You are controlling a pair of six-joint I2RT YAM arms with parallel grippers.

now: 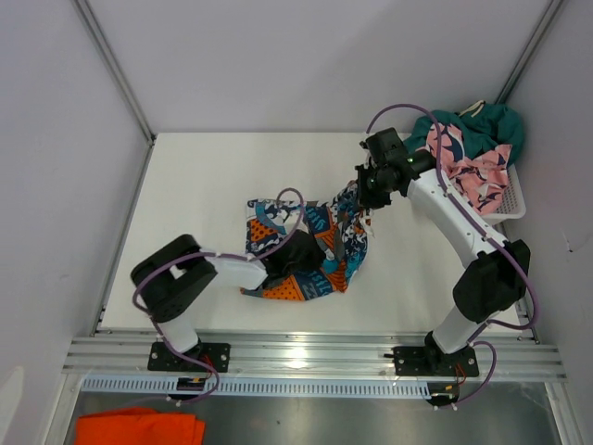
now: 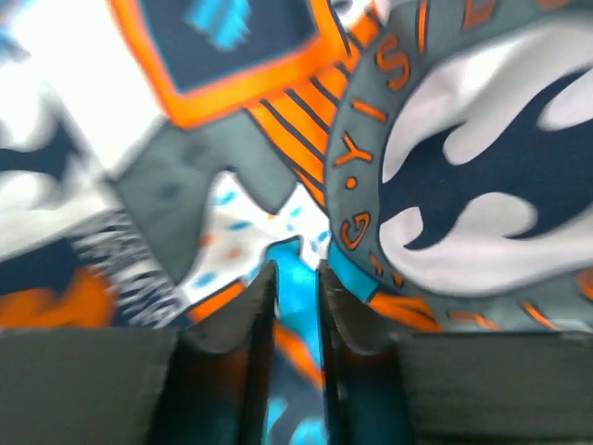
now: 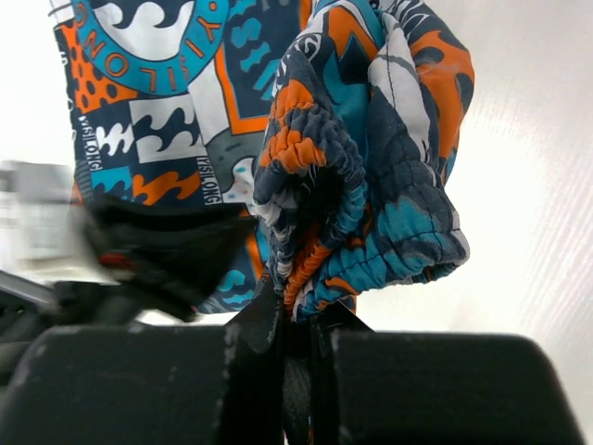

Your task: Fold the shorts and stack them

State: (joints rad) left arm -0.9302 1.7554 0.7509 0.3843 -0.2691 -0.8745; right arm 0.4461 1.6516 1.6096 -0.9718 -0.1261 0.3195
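The blue, orange and white graphic print shorts (image 1: 324,243) lie rumpled at the table's middle, partly lifted at their right end. My right gripper (image 1: 372,198) is shut on their gathered elastic waistband (image 3: 310,176), the bunch rising from between the jaws (image 3: 296,311). My left gripper (image 1: 298,254) sits low on the shorts' left part; in the left wrist view its jaws (image 2: 296,273) stand a narrow gap apart over the printed cloth (image 2: 445,185), gripping nothing that I can see. Pink shark shorts (image 1: 477,176) and teal shorts (image 1: 473,130) are heaped at the back right.
A white mesh basket (image 1: 515,200) holds the pink and teal heap at the table's right edge. A bright orange cloth (image 1: 139,427) lies below the rail at the bottom left. In the right wrist view the left arm (image 3: 157,260) shows as a dark blur.
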